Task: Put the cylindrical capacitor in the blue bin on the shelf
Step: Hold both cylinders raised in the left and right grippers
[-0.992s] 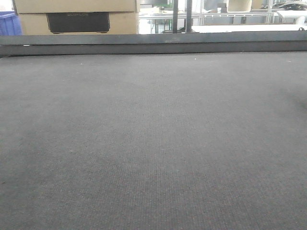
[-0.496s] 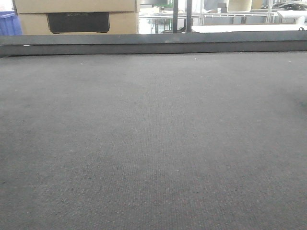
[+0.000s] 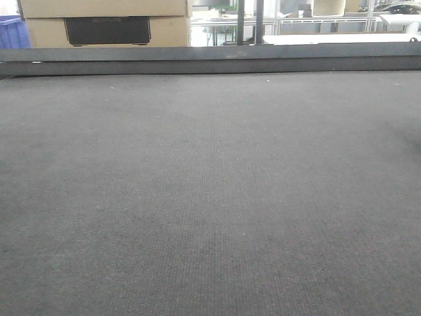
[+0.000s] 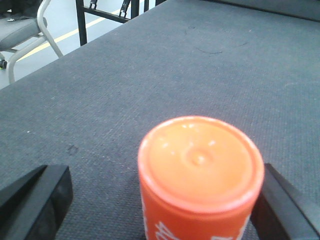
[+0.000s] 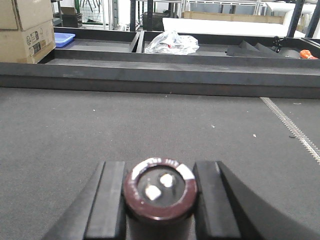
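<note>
Maroon cylindrical capacitor [image 5: 160, 192]: clenched in right end effector [image 5: 159, 172].
Left end effector [image 4: 162, 172]: released, straddling glossy orange cylinder [image 4: 200, 175].
Counter [image 3: 210, 197]: dark grey woven fabric.

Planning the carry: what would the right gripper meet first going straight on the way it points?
Bare grey mat, then probably the dark raised rail across its far edge, though height is unclear. The right gripper holds the cylindrical capacitor; the blue bin lies far left of that line.
</note>
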Controlling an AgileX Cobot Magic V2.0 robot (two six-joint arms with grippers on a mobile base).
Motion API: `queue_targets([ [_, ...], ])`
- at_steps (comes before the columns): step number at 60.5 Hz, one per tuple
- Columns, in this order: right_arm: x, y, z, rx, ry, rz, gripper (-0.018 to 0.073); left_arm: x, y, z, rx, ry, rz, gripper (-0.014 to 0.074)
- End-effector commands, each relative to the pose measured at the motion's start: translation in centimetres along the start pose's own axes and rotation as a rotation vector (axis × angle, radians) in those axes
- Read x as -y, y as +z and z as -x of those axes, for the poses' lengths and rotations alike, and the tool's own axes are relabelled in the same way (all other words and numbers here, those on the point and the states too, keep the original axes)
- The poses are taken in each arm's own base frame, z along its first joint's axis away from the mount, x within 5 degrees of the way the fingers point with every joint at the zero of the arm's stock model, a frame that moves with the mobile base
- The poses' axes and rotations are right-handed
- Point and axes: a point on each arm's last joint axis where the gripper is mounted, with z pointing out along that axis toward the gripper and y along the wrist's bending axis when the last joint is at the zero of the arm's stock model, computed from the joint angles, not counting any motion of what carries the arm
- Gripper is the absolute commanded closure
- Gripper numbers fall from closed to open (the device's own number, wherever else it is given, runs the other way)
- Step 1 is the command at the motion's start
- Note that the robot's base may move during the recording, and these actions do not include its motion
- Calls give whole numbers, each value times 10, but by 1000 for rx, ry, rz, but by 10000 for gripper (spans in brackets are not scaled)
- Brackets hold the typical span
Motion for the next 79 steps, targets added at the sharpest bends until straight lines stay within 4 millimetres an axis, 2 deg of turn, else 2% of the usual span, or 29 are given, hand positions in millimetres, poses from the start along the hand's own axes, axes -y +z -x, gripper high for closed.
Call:
queue_targets([
  [1,0,-2,5,33,-10,2,721,-1,2,3,-7,1,5,68],
  [6,0,-2,5,33,-10,2,721,-1,3,4,-13,0,5,181],
  [20,0,-2,5,33,-10,2,721,-1,3,3,-18,2,4,704],
  [30,0,-2,5,31,-10,2,721,7,-8,19,-45,89,-67,707],
  [36,0,-2,4,27,-10,2,721,19,-26,44,-32,136,-112,707],
  [44,-1,-2,1,-11,-10,5,721,37,-58,77,-9,179,-165,707],
  [55,-1,-3,-12,-150,-11,13,721,66,-116,116,-14,227,-249,707],
  [69,-2,-8,-24,-304,-11,23,721,88,-175,143,-156,259,-327,707],
  [79,-2,-29,-14,-319,-10,29,721,91,-211,156,-237,248,-370,707],
])
